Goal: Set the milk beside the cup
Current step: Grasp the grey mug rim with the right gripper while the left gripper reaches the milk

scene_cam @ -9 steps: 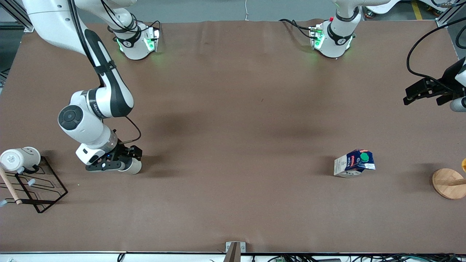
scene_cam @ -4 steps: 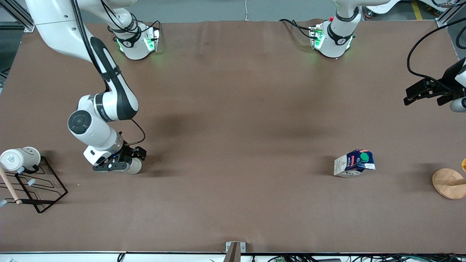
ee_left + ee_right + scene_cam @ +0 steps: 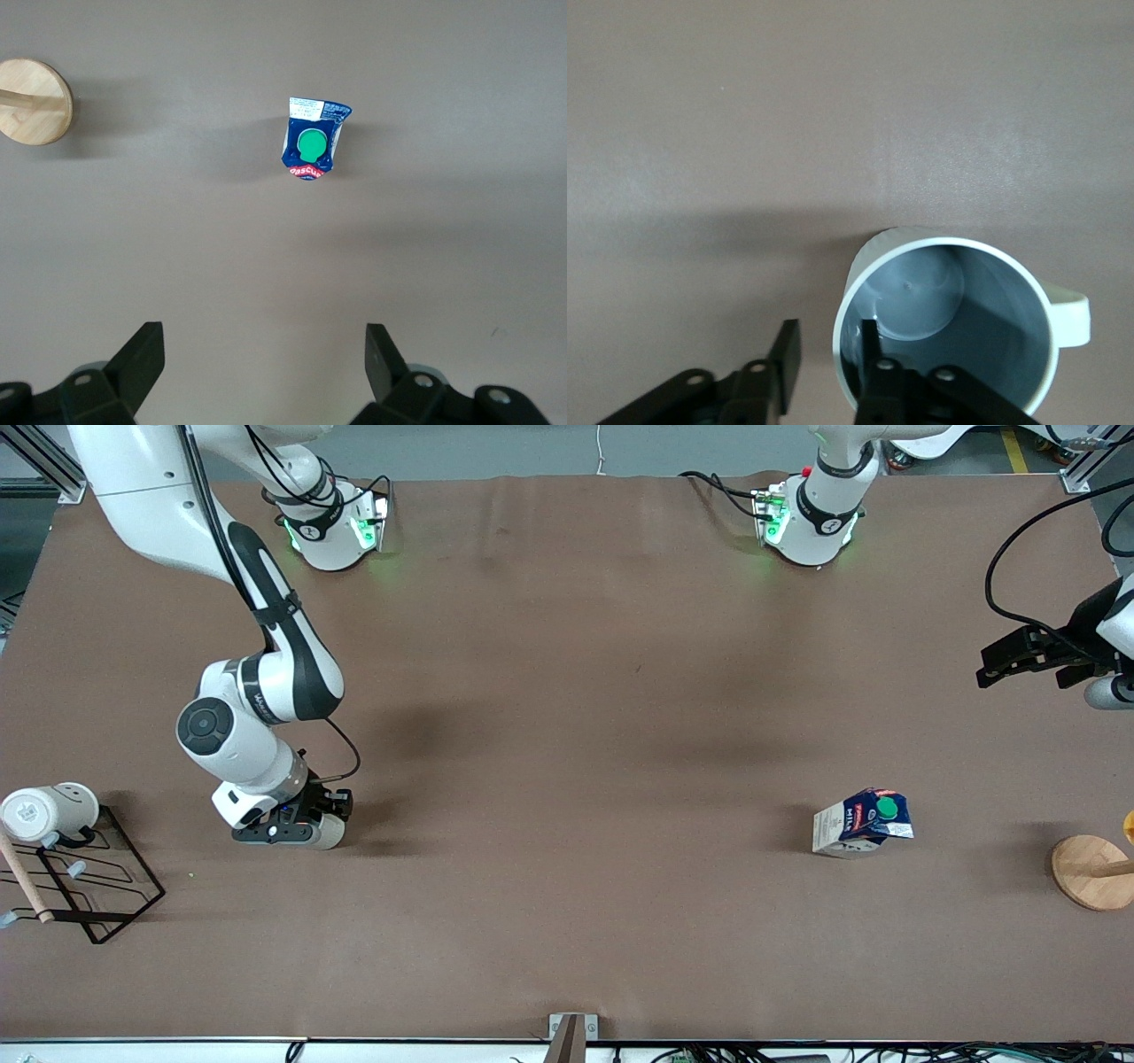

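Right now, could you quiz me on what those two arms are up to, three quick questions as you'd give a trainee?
1. True or false: the left pincer holds the milk.
2. Which thing is the right pincer closing to grip by its wall?
A. the cup
B. the white smiley mug
C. the wooden disc
3. Fill in: the milk's cap is coloured ____.

Key
1. False: it hangs open in the air above the table, and the milk stands alone.
2. A
3. green

Two white arms [image 3: 266, 682] with black joint bands are seen; green lights glow at their bases [image 3: 332, 527], and black cables [image 3: 1019, 558] are looped along them.
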Controlling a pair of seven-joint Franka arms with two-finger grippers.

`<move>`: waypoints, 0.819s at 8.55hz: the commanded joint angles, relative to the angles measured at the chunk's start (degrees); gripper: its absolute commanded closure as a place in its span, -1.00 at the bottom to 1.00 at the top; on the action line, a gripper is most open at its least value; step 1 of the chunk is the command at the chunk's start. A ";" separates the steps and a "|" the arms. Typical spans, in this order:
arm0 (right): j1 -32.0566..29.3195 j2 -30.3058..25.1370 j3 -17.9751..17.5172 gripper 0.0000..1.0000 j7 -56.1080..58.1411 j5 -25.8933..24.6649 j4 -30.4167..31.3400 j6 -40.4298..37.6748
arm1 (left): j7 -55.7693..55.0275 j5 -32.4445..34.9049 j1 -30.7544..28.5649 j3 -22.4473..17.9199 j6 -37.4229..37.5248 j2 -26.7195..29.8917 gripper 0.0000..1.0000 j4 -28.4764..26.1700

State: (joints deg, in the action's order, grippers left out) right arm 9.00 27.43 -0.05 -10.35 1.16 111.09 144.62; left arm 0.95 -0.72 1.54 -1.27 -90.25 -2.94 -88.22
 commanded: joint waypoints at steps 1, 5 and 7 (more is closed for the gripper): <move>0.49 -0.53 0.05 0.99 -3.00 0.16 -0.78 -0.13 | -0.60 1.77 0.74 0.13 -0.36 -0.57 -0.99 0.68; 2.67 -2.11 -0.47 0.99 -9.03 0.24 -5.86 -9.65 | -0.08 1.34 0.39 0.39 -13.16 -12.14 -0.99 0.42; 10.99 -2.47 -0.39 1.00 -18.19 -0.54 -10.95 -15.92 | -0.16 0.90 0.74 0.66 -20.45 -16.64 -0.99 -0.98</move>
State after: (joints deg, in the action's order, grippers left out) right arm 15.28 26.16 -0.91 -23.66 1.13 101.81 131.52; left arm 0.96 -0.18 2.06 -0.91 -108.22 -18.22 -89.15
